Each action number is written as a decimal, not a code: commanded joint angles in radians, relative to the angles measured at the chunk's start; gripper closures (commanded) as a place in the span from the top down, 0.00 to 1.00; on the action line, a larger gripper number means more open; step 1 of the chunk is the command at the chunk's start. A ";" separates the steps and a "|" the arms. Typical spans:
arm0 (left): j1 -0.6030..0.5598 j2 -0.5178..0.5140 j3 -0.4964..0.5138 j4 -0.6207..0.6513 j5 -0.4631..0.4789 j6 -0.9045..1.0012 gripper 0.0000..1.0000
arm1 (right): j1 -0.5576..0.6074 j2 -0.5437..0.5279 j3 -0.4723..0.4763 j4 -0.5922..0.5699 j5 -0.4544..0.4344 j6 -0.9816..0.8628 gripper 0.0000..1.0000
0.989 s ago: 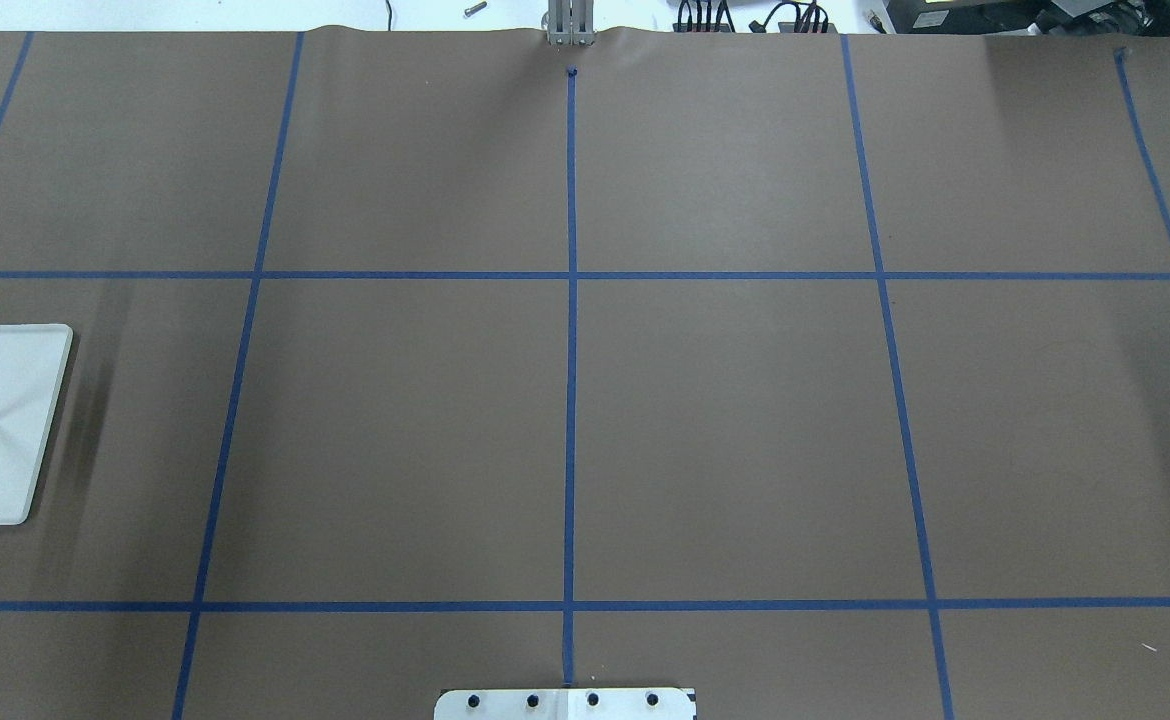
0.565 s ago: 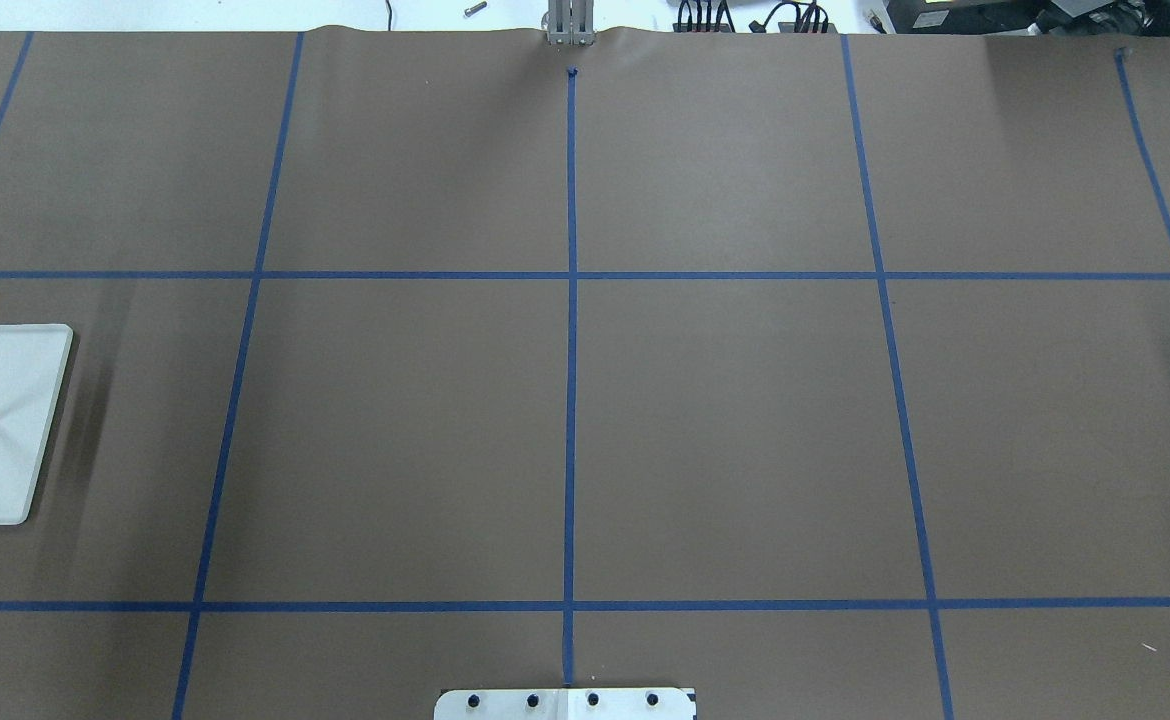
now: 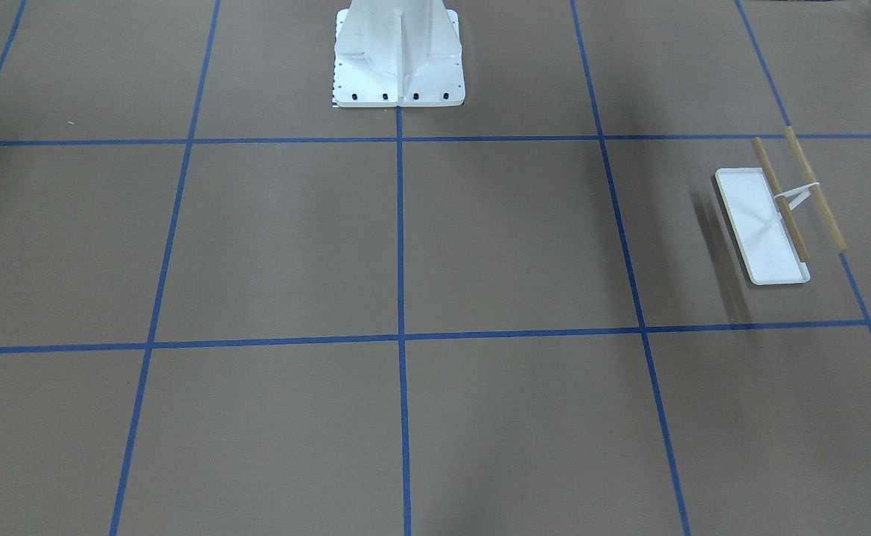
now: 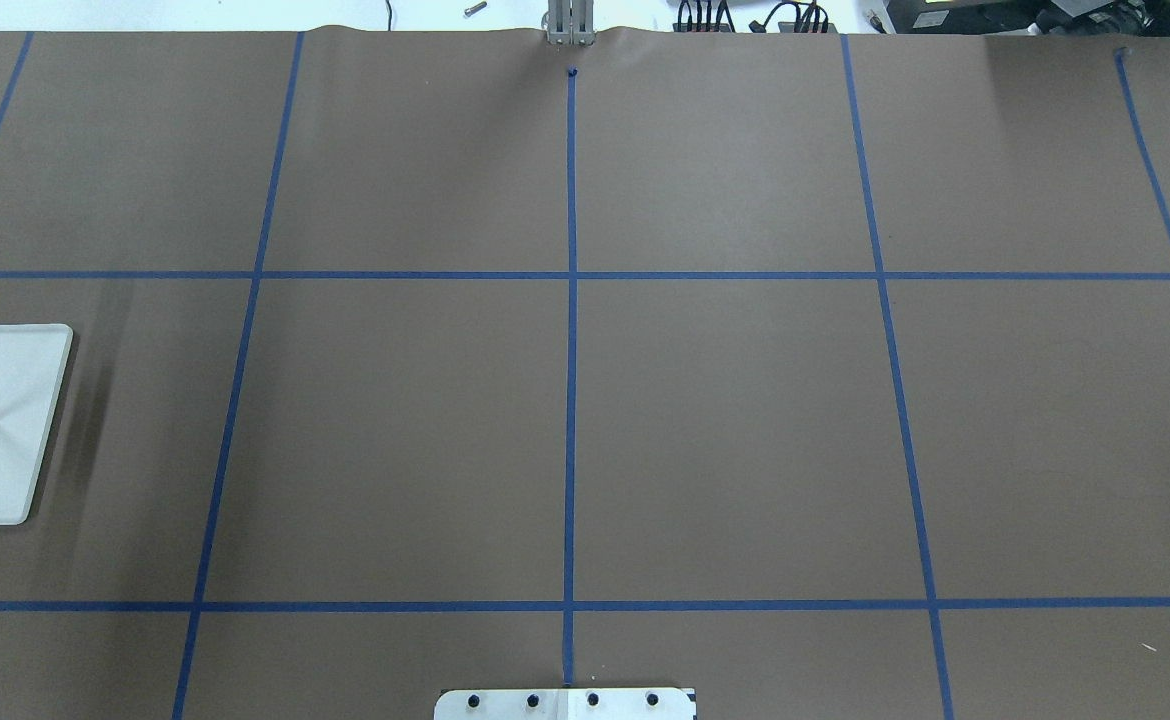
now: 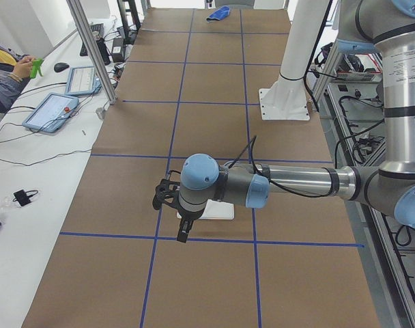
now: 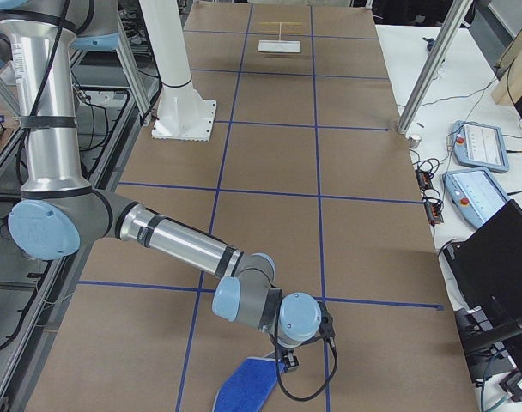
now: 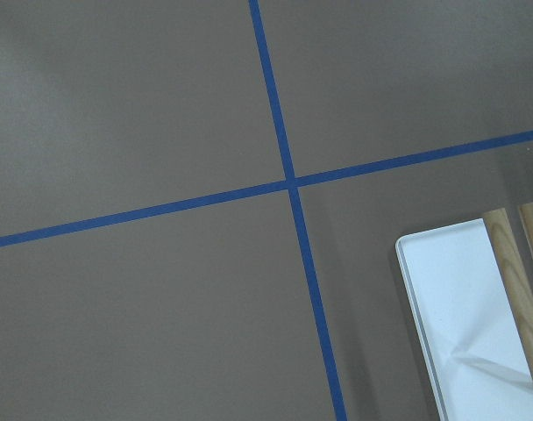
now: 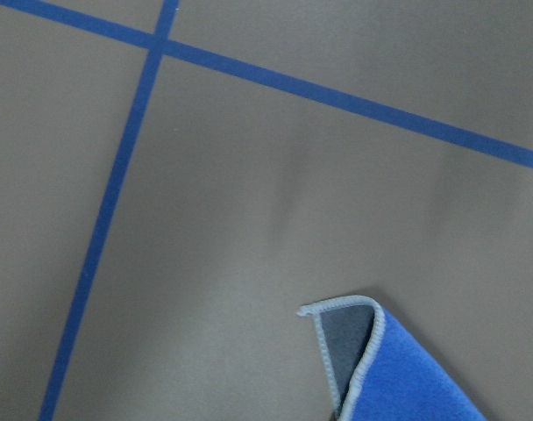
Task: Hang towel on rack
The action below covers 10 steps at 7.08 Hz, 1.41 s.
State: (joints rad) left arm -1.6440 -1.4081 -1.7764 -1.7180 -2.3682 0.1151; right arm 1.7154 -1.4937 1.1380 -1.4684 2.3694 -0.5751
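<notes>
1. Spanning all: one brown worktop (image 4: 725,430).
2. Two claws: left claw (image 5: 181,229) near the rack (image 3: 763,223), right claw (image 6: 287,359) near the towel (image 6: 244,390); left is empty, cannot tell the right's grip.
3. One rack, two dowel bars (image 3: 815,190), at the worktop's left end.
4. One towel, at the right end, corner curled.

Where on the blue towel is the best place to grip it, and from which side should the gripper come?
Probably the turned-over corner of the towel, where the grey reverse faces up. That flap looks doubled, with its pale edge raised, which gives something to pinch. Come from above, over the bare table beside that corner; the rest seems to lie flat.
</notes>
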 commanded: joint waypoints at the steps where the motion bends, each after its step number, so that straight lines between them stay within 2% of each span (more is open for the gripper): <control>1: 0.001 0.000 0.000 0.001 0.001 0.000 0.98 | 0.039 0.064 -0.172 0.022 -0.001 -0.040 1.00; 2: 0.001 0.000 0.000 0.000 0.001 0.000 0.98 | 0.055 0.064 -0.219 0.078 -0.002 -0.040 1.00; 4: 0.000 0.000 0.000 0.001 0.001 -0.002 0.98 | 0.093 0.067 -0.300 0.099 -0.006 -0.037 1.00; 7: 0.000 0.001 -0.003 0.002 -0.002 -0.002 0.98 | 0.093 0.111 -0.307 0.099 0.005 -0.022 1.00; 10: 0.001 0.000 -0.002 0.002 -0.002 -0.002 0.98 | -0.063 0.113 -0.302 0.246 0.019 -0.029 1.00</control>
State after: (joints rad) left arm -1.6431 -1.4076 -1.7784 -1.7154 -2.3699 0.1135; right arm 1.7224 -1.3817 0.8303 -1.2750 2.3808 -0.6006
